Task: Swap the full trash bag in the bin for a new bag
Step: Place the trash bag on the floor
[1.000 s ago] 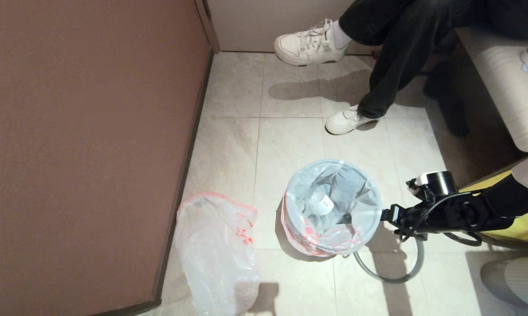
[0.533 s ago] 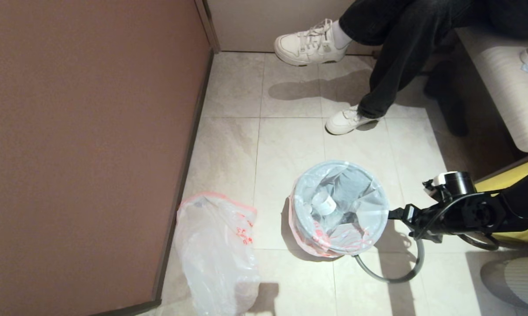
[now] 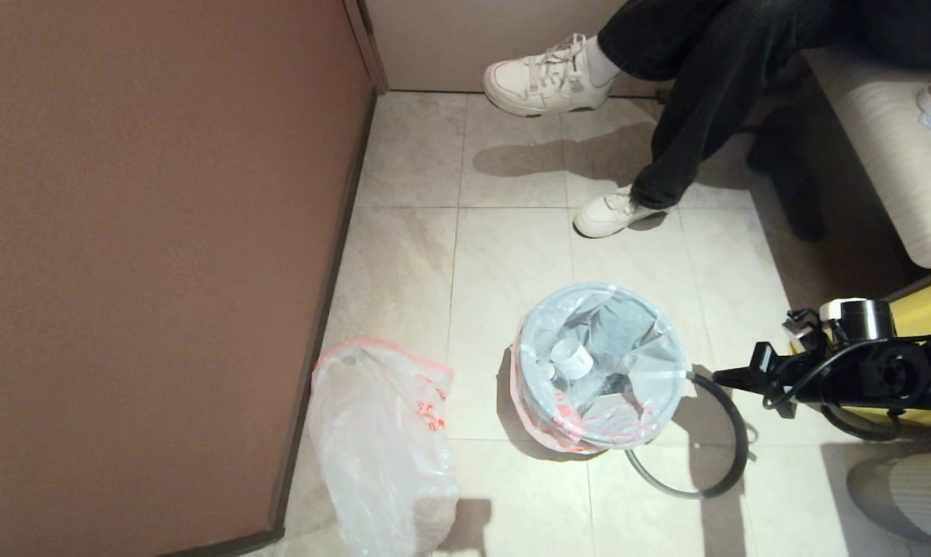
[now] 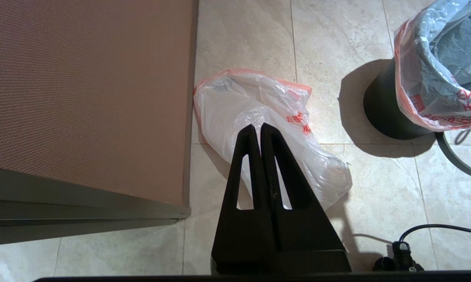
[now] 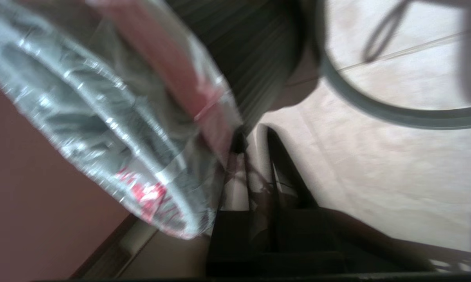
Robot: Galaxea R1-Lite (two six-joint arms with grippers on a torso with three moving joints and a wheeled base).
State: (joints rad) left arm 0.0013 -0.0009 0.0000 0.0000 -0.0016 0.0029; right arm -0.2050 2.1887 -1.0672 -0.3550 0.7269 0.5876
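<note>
The bin (image 4: 382, 111), a small dark tub, stands on the tiled floor. It is lined with the full trash bag (image 3: 628, 363), and a white cup (image 3: 572, 360) shows inside. The bag's pink-red edge hangs over the rim (image 4: 435, 121). A grey hoop (image 3: 732, 433) lies on the floor against the bin's right side. My right gripper (image 3: 719, 377) is low beside the hoop, just right of the bin, shut with nothing in it (image 5: 255, 135). The new bag (image 3: 380, 441) lies crumpled by the brown wall. My left gripper (image 4: 258, 129) hovers shut above it.
A brown wall panel (image 3: 148, 232) closes off the left side. A seated person's legs and white shoes (image 3: 549, 73) (image 3: 608, 213) are beyond the bin. A pale bench (image 3: 891, 139) and a yellow object (image 3: 922, 317) stand at the right.
My right gripper has drawn back to the right from the bin's rim and closed its fingers. The bin slid slightly right. More of the hoop now shows on the floor.
</note>
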